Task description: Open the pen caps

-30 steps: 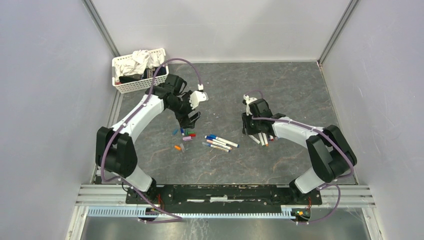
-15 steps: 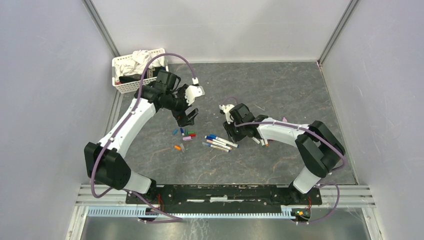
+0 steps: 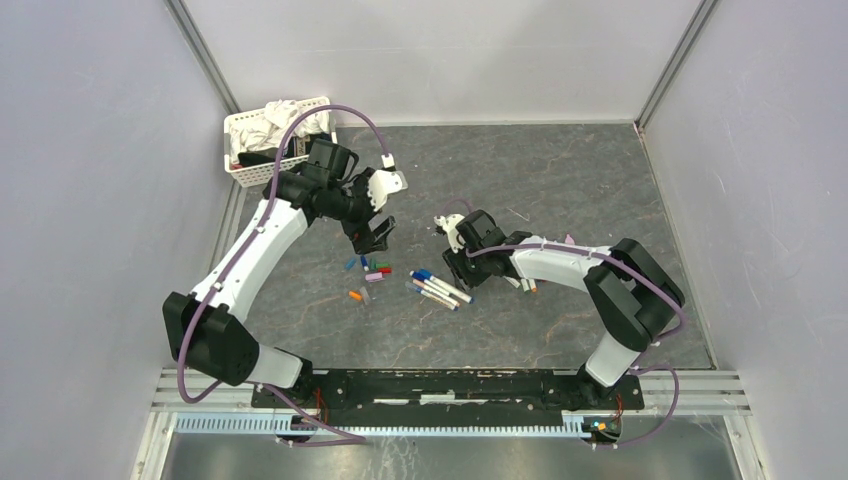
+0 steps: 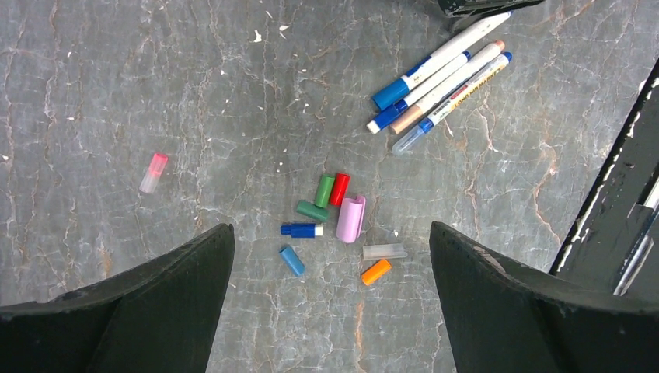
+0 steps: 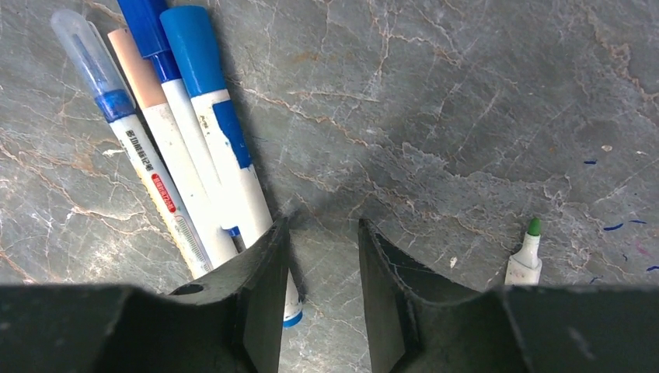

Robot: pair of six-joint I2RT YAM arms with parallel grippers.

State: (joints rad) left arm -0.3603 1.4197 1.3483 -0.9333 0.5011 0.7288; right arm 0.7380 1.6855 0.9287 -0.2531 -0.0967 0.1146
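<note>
Two grippers poised over loose pen caps (image 4: 350,219) and capped pens (image 5: 221,132).
The left gripper (image 4: 330,233) hangs jaws wide, the loose caps between them; the right gripper (image 5: 322,233) shows a narrow, empty gap, the capped pens just beside one finger. Best to centre one barrel between those jaws — then pull its cap straight along the pen. That finger hides the barrel ends; a green-tipped pen (image 5: 528,250) is cut off.

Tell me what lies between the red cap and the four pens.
Nothing. The left wrist view shows only bare tabletop between the red cap and the four pens.
</note>
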